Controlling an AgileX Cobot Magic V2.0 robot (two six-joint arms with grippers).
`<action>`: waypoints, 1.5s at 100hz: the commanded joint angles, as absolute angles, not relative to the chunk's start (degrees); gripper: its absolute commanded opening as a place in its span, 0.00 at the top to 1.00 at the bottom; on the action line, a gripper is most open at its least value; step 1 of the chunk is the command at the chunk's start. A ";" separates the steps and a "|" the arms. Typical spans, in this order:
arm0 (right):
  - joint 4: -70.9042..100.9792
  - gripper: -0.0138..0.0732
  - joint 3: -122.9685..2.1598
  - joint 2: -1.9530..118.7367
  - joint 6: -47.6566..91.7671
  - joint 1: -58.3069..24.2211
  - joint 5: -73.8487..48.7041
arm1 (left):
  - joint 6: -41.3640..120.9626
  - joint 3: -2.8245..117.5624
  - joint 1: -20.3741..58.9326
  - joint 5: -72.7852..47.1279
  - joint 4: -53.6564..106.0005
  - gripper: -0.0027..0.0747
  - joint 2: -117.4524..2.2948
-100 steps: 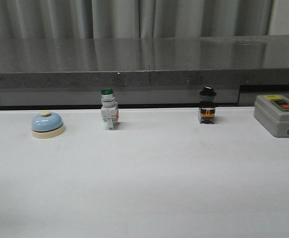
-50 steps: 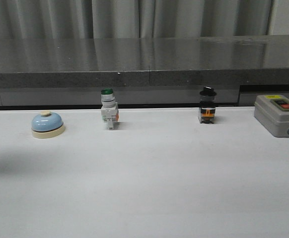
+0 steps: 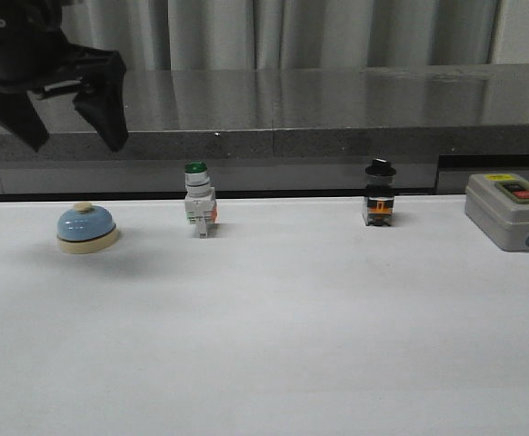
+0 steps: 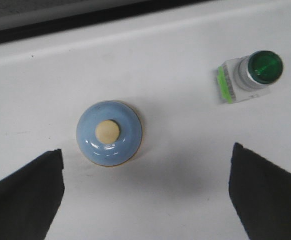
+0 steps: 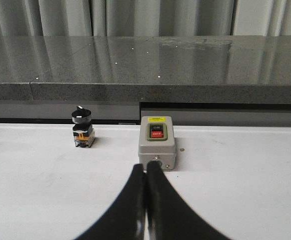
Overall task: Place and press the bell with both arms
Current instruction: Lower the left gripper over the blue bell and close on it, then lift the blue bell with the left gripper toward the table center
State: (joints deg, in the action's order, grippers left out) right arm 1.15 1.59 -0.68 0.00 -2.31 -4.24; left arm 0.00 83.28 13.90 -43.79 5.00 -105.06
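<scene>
Left wrist view shows the spread-open left gripper (image 4: 145, 192) above the light-blue dome bell (image 4: 109, 132) near the worktop's far-left edge; centre before clamping.

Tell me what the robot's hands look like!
Both are matte black. The left gripper has a bulky dark body ending in two chunky, wedge-shaped fingers. The right gripper has two smooth, curved fingers narrowing to thin tips. No cables or markings show.

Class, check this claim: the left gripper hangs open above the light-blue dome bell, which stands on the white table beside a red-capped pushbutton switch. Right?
One detail is wrong: the pushbutton switch has a green cap, as the left wrist view shows. The left gripper does hang open above the light-blue dome bell on the white table.
</scene>
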 commanded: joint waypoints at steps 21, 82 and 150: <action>0.93 0.92 0.65 -1.64 0.00 -1.99 0.66 | -0.68 89.39 13.88 -43.09 1.34 0.14 -110.60; 0.93 0.92 0.65 -1.64 0.00 -1.99 0.66 | -0.68 91.35 12.20 -40.16 0.62 0.16 -117.85; 0.93 0.92 0.65 -1.64 0.00 -1.99 0.66 | -0.68 92.02 12.20 -40.58 2.00 0.70 -112.64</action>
